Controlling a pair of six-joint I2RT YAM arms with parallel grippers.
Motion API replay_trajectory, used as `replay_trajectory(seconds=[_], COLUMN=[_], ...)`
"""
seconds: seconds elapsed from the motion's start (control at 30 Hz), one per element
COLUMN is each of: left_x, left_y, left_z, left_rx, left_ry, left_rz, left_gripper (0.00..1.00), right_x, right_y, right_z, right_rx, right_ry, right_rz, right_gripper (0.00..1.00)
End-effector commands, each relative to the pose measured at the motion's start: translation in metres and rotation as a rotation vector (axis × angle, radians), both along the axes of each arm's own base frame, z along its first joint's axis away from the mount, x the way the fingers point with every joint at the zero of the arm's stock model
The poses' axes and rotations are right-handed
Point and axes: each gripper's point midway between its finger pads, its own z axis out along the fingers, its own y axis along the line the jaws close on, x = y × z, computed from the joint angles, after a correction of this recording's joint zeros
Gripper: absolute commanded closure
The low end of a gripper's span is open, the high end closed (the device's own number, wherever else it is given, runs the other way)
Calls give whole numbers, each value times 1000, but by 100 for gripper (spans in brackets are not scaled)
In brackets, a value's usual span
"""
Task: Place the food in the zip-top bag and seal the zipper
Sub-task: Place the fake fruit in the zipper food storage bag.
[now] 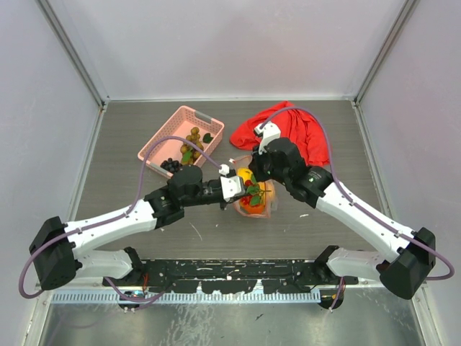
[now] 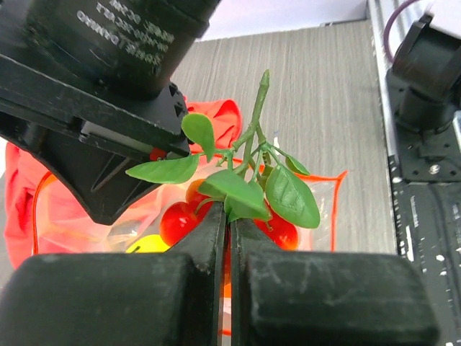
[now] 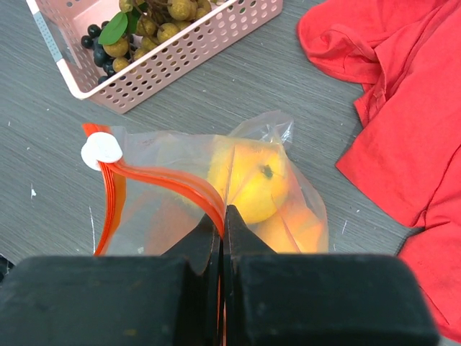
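Left gripper (image 2: 229, 220) jaws are pinching shut on a leafy sprig (image 2: 238, 189) of red fruits at the mouth of the bag (image 3: 144, 216). Right gripper (image 3: 223, 216) jaws are clamping the zipper (image 3: 162, 175). Yellow fruits (image 3: 252, 184) are sitting inside the bag. The berries (image 3: 155, 25) are lying in the basket (image 3: 187, 68) beyond the bag.

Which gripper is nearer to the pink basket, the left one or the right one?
Left, narrowly. The left gripper holds a leafy sprig over the bag on the pink basket's side; the right gripper pinches the zipper just beyond.
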Motion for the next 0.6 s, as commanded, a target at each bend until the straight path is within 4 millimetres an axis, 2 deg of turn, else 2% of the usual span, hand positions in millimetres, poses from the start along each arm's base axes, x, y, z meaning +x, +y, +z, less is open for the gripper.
replay_trajectory(seconds=[0.0, 0.37, 0.43, 0.53, 0.57], left_x=[12, 43, 46, 49, 52], left_y=[-3, 9, 10, 9, 6], left_z=[6, -26, -30, -23, -30], left_rx=[4, 150, 163, 156, 172], left_ry=[-152, -198, -203, -212, -205], left_rz=[13, 155, 169, 179, 180], left_gripper=[100, 94, 91, 88, 87], right_x=[2, 1, 1, 1, 1], right_y=[4, 4, 5, 6, 6], right_z=[28, 28, 28, 27, 27], right_rx=[81, 82, 83, 82, 84], right_ry=[-68, -69, -68, -64, -64], right_rz=[3, 9, 12, 15, 16], right_gripper=[99, 99, 99, 99, 99])
